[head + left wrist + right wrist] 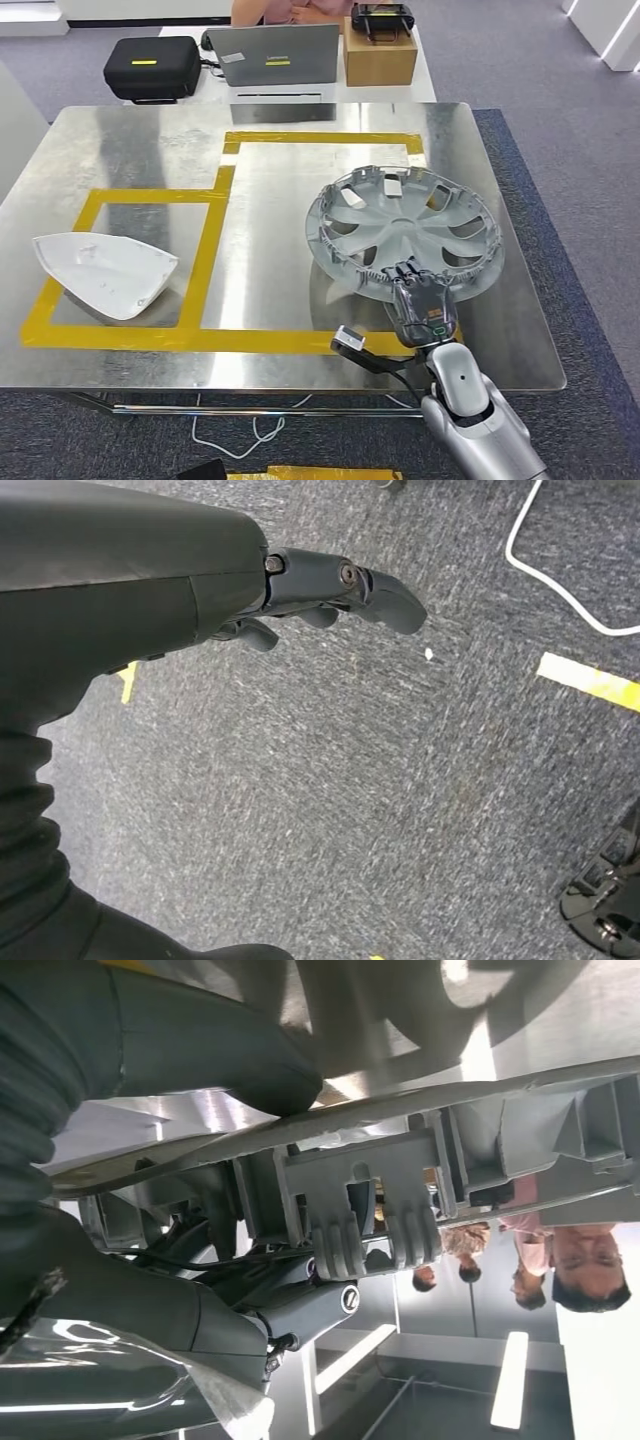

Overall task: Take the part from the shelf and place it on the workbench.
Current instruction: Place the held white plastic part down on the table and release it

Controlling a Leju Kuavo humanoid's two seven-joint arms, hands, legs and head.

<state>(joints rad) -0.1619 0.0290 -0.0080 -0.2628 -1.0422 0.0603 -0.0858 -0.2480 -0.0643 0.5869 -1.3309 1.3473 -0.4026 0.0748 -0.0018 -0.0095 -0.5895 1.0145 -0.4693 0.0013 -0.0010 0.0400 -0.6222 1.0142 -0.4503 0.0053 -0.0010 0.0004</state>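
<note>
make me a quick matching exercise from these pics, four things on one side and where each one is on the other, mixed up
Things:
1. silver plastic wheel cover
2. white curved shell part
3. black zipped case
4. brown cardboard box

Places:
A. far table, beside the grey laptop, on the left
B. metal workbench, right side, near rim gripped by the right robot hand
C. far table, right of the laptop
D. left yellow-taped rectangle on the workbench

Pairs: 1-B, 2-D, 3-A, 4-C

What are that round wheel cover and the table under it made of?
The wheel cover looks like moulded plastic with a silver-grey painted finish: broad spokes, with clips and ribs along its rim. The right hand holds its near edge. The table seems to be sheet metal, probably steel: brushed, shiny, reflecting blurry shapes.
</note>
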